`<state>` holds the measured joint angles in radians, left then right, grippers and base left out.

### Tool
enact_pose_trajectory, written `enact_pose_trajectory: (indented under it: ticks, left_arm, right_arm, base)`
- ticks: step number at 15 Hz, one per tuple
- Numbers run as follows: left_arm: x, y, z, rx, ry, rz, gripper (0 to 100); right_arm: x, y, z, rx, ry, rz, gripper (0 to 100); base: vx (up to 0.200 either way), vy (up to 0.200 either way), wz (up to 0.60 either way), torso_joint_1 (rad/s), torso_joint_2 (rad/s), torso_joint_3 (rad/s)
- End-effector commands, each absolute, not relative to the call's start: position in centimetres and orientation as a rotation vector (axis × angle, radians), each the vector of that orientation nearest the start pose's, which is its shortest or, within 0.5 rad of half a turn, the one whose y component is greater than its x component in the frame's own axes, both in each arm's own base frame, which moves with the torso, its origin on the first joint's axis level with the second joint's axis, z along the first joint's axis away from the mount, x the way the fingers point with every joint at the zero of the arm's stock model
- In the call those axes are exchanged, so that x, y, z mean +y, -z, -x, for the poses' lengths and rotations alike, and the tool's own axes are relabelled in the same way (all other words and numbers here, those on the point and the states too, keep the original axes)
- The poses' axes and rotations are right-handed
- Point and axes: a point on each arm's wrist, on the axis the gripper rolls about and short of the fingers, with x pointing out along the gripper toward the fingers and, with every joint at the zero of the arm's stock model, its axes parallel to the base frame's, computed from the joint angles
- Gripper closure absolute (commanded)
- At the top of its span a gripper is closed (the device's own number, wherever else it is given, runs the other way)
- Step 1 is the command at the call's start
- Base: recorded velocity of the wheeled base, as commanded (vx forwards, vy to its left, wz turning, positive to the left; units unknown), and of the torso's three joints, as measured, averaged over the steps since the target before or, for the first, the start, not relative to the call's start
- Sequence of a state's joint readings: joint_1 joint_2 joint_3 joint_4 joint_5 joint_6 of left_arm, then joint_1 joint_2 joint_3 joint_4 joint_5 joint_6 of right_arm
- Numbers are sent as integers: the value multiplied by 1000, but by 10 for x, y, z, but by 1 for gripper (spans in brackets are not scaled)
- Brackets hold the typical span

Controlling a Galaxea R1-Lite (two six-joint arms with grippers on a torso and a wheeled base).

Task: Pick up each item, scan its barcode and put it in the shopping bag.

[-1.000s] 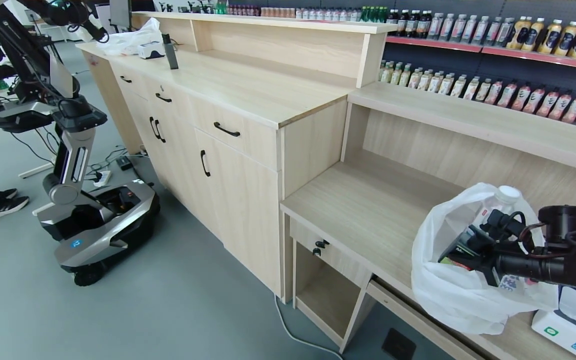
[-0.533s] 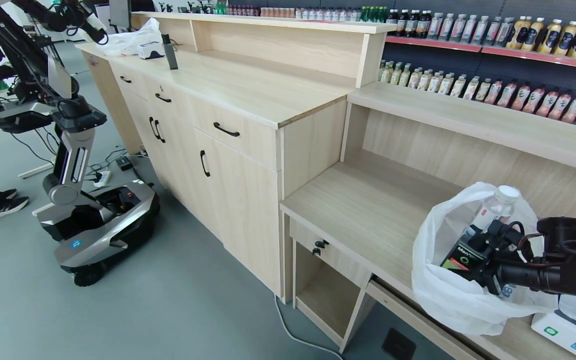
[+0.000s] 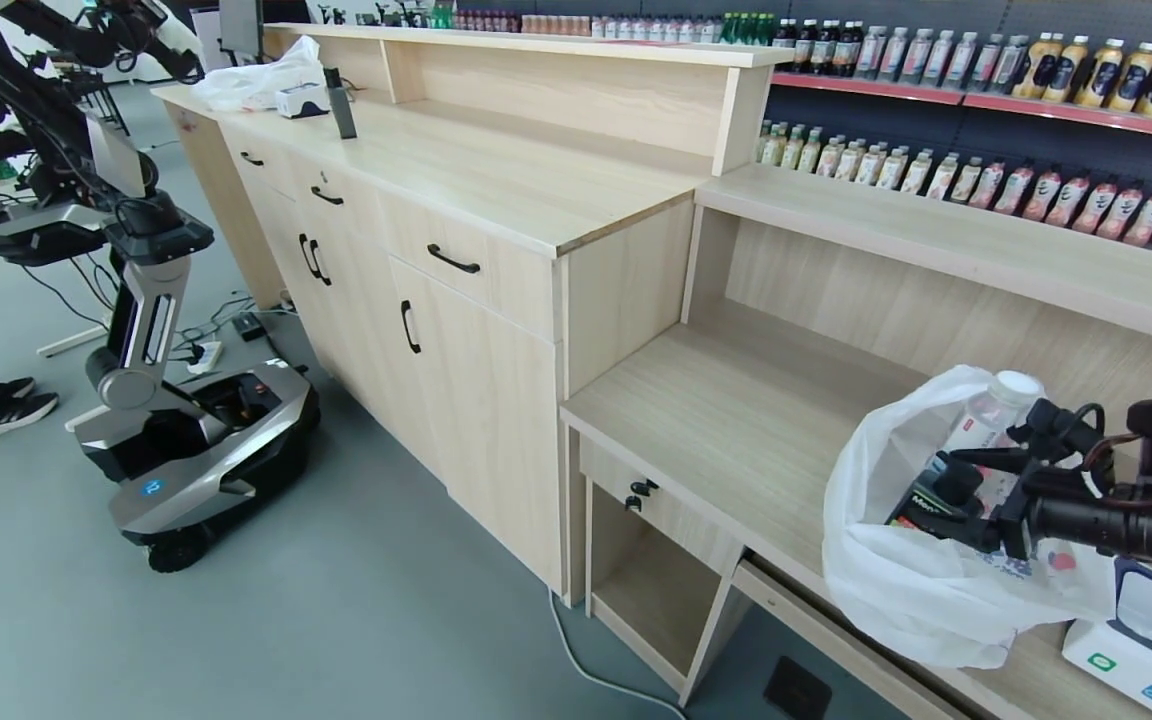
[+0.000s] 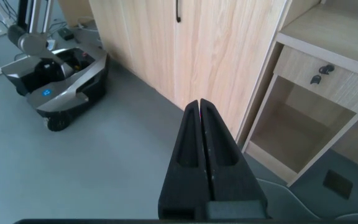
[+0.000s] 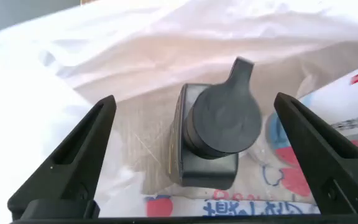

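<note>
A white shopping bag (image 3: 911,590) stands open on the low wooden desk (image 3: 736,420) at the right. Inside it lies a dark container with a round lid (image 5: 219,130), seen in the head view as a dark box (image 3: 921,505). A clear bottle with a white cap (image 3: 1001,400) stands in the bag behind it. My right gripper (image 3: 981,480) hangs open just above the dark container, its fingers (image 5: 73,162) spread to either side without touching it. My left gripper (image 4: 200,106) is shut on nothing, out over the grey floor in front of the desk's open cubby.
A white barcode scanner (image 3: 1141,640) sits on the desk right of the bag. A tall wooden counter (image 3: 496,180) runs to the far left, with another robot (image 3: 166,420) beside it. Shelves of bottles (image 3: 986,180) line the back wall.
My right gripper lowered the dark container into the bag, opened and let it go. It has since drawn back a little up and to the right.
</note>
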<state>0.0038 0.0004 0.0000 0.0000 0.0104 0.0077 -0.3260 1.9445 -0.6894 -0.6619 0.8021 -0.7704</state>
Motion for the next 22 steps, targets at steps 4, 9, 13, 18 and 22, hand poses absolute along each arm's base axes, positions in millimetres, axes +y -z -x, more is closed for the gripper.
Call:
enact_pose_trajectory:
  ticks: [4, 9, 13, 18, 22]
  left_arm:
    - [0, -75, 23, 0, -15, -8, 100]
    - [0, -75, 23, 0, -15, -8, 100]
    - [0, -75, 23, 0, -15, -8, 100]
    - [0, -75, 23, 0, -15, -8, 100]
    - [0, -75, 23, 0, -15, -8, 100]
  right_arm:
    - [-75, -171, -234, 110, -493, 468, 0]
    - [-56, -207, -172, 86, -390, 512, 0]
    - [-55, -229, -165, 81, -230, 432, 0]
    - [-55, -238, -159, 109, 33, 320, 0]
    - [-38, -243, -154, 96, 225, 174, 0]
  base:
    - [0, 0, 0, 0, 0, 0]
    - [0, 0, -120, 0, -1, 0]
    - [0, 0, -600, 4, 1, 4]
    - [0, 0, -600, 4, 3, 1]
    - [0, 0, -600, 2, 1, -1]
